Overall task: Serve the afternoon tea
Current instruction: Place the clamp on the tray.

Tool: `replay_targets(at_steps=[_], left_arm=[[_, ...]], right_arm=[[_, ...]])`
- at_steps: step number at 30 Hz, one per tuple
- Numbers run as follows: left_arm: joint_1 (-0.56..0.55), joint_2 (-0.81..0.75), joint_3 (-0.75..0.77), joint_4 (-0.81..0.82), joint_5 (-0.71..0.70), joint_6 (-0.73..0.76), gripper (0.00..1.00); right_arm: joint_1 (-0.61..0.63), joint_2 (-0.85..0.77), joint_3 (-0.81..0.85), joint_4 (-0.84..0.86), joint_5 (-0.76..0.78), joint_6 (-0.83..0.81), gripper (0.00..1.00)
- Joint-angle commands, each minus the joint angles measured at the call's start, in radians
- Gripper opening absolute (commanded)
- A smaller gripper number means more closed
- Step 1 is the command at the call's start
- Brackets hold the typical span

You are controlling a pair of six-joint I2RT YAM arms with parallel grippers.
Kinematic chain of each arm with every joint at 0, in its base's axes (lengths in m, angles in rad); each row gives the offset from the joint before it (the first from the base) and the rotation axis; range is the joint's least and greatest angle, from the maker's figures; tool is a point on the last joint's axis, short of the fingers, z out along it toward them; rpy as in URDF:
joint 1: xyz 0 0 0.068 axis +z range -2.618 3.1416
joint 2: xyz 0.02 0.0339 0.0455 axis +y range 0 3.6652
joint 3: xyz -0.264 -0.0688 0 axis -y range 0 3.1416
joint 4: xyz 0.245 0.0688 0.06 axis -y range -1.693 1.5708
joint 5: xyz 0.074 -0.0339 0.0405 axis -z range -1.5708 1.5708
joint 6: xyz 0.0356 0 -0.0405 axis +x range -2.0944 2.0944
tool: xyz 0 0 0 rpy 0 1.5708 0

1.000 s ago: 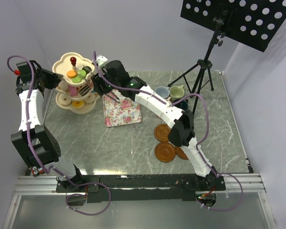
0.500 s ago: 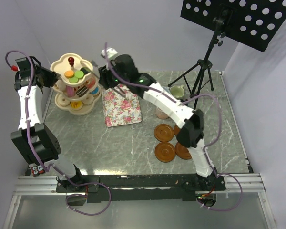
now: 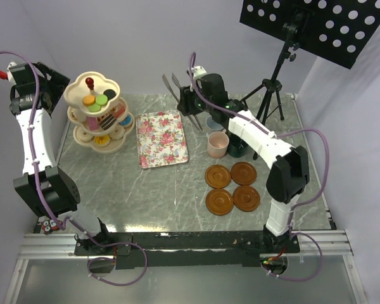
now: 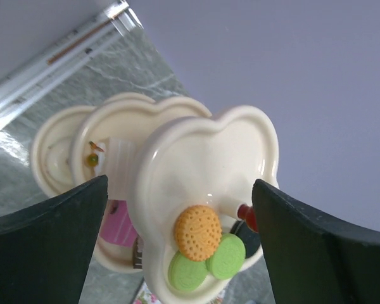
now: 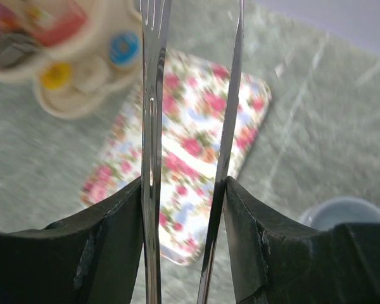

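From above, the right gripper [image 3: 189, 101] has swung away from the cream three-tier stand [image 3: 76, 95]. It now holds the metal tongs [image 3: 175, 84] well to the stand's right, beyond the floral tray [image 3: 161, 139]. The left gripper [image 3: 49, 79] has lifted off the stand's left side. Cakes fill the tiers, so loading looks done. Far right of the stand, the four saucers [image 3: 219, 201] carry no mugs yet.

In the left wrist view, its fingers [image 4: 50, 221] are spread wide over the stand's top tier, holding nothing.

In the right wrist view, the pads [image 5: 107, 234] are clamped on the tongs.
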Motion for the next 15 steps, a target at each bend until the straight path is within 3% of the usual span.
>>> replay_targets(at_steps=[1, 7, 15], left_arm=[[0.005, -0.041, 0.075, -0.031, -0.119, 0.066, 1.0], [0.005, -0.071, 0.088, -0.048, -0.208, 0.123, 1.0], [0.005, -0.077, 0.113, -0.055, -0.225, 0.144, 1.0]], right_arm=[[-0.044, 0.045, -0.024, -0.003, -0.075, -0.063, 0.56], [-0.059, 0.187, 0.049, -0.076, -0.175, -0.238, 0.56], [-0.06, 0.411, 0.252, -0.194, -0.214, -0.342, 0.57]])
